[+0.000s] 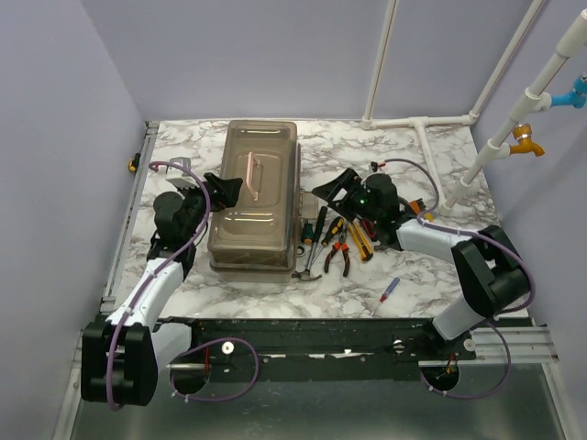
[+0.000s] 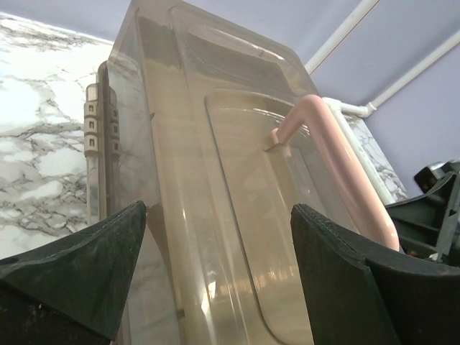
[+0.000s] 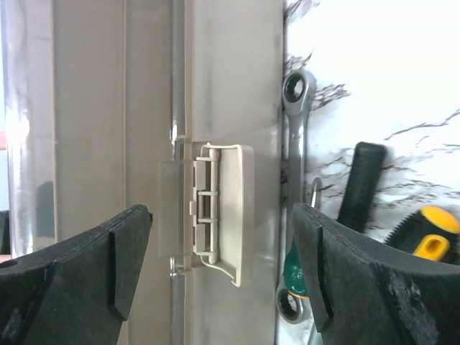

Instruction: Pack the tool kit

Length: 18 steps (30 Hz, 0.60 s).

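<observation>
Top external: large beige plastic toolbox with smoky translucent lid (image 1: pixel 252 220) sits closed at frame centre, pink handle (image 1: pixel 251 177) on top. Left gripper (image 1: pixel 227 190) is at its left edge, jaws spread over the lid. Right gripper (image 1: pixel 328 189) is at its right side, jaws spread, facing the beige side latch (image 3: pixel 215 215). Loose hand tools (image 1: pixel 335 243) lie just right of the box on the marble table (image 1: pixel 440 165).

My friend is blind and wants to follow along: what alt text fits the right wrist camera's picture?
A beige latch on the side of the toolbox sits centered between the open black fingers of the right tool. Right of the box, a wrench and a yellow-and-black handle lie on the marble table.
</observation>
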Each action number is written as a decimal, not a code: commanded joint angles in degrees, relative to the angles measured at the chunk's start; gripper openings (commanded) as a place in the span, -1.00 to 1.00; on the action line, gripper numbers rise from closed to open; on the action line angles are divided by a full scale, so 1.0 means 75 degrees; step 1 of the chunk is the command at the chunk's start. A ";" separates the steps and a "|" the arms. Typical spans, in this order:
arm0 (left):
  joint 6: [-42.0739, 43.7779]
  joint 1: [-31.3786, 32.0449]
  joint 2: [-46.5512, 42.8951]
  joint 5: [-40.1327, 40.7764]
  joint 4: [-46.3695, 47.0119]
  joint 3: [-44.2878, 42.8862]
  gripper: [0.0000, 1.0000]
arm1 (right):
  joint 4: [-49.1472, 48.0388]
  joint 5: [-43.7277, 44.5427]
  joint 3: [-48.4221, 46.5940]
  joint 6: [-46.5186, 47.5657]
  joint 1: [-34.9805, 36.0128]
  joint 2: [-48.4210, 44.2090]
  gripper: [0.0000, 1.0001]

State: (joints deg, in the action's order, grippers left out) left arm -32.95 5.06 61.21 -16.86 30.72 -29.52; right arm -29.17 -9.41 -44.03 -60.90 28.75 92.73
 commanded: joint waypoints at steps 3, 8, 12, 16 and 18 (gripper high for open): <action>-0.0041 0.0249 -0.0583 0.0145 -0.2103 0.0502 0.70 | 0.1583 0.1700 -0.0045 0.1586 -0.0037 -0.1308 0.75; -0.0661 0.0264 -0.1044 0.0011 -0.2262 0.0414 0.72 | 0.1583 0.2174 0.0414 0.2341 -0.0037 -0.2173 0.75; -0.0678 0.0264 -0.1453 0.0181 -0.3076 -0.0087 0.76 | 0.1463 0.2563 0.0728 0.2759 -0.0040 -0.2723 0.75; -0.0466 0.0403 -0.1716 0.0408 -0.3673 -0.0612 0.76 | 0.1108 0.2204 0.0964 0.3056 -0.0037 -0.3038 0.75; -0.0365 0.0626 -0.1549 0.0427 -0.3916 -0.0917 0.76 | 0.1122 0.1964 0.0989 0.3081 -0.0037 -0.3059 0.75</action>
State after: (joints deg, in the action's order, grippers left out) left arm -36.27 6.79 49.71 -13.50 9.28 -31.53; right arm -19.73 5.96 -37.80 -41.19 28.75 71.13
